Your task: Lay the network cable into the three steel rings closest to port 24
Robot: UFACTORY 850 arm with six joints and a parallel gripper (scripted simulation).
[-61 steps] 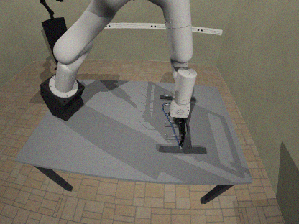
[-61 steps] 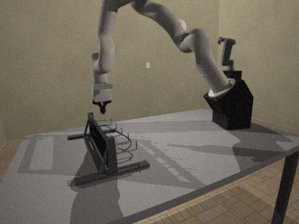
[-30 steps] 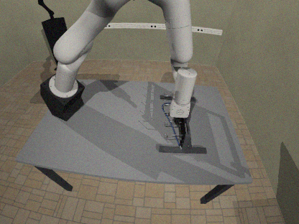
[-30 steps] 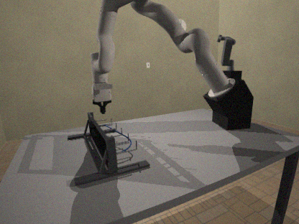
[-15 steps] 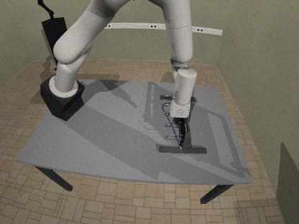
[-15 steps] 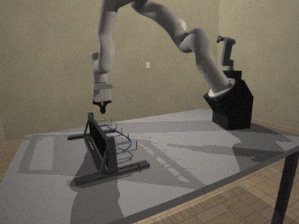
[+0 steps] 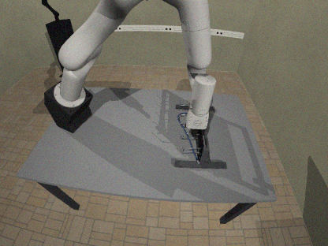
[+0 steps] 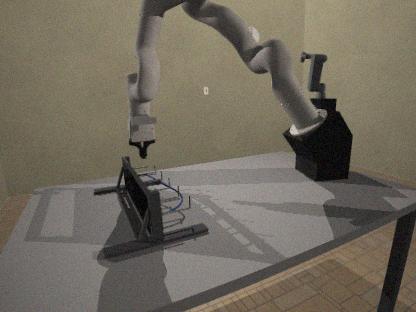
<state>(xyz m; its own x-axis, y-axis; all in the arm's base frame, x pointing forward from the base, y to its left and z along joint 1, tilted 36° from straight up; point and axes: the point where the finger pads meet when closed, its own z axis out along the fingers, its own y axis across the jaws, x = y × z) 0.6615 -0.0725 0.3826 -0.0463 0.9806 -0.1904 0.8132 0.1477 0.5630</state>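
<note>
A dark patch panel (image 8: 142,202) stands upright on flat feet on the grey table; it also shows in the top view (image 7: 201,162). Thin steel rings (image 8: 167,197) stick out from its face in a row (image 7: 186,143). The blue network cable (image 8: 172,192) runs in a curve along the rings (image 7: 183,123); I cannot tell which rings hold it. My gripper (image 8: 142,148) points down, a little above the panel's far top end, apart from the cable. Its fingers (image 7: 200,149) are shut with nothing visible between them.
The arm's black base (image 8: 320,145) stands on the far table corner (image 7: 68,107). A dark post with a box (image 8: 315,70) rises behind it. A white perforated strip (image 7: 177,29) hangs along the back wall. The table edge runs near the panel's feet.
</note>
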